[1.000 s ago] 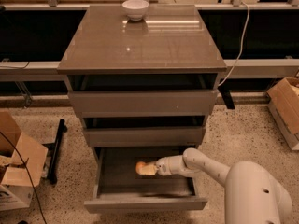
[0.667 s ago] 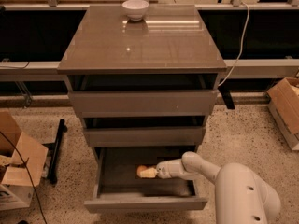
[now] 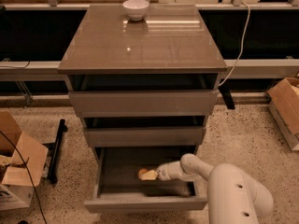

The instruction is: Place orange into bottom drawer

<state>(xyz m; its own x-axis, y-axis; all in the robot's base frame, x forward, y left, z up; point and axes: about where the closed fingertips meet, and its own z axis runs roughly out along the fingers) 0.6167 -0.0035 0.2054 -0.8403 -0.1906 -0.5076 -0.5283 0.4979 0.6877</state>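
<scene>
Our end effector point(image 3: 149, 175) has sunk a little lower inside the open bottom drawer point(image 3: 145, 203), now releasing the orange point(image 3: 144, 174) near the drawer's floor. We judge release is under way.

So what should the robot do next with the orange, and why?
Probably finish opening the gripper and let go. It is releasing the orange well inside the open bottom drawer, low near its floor, so the fruit should just settle there. Whether it already touches the floor, I cannot tell.
</scene>
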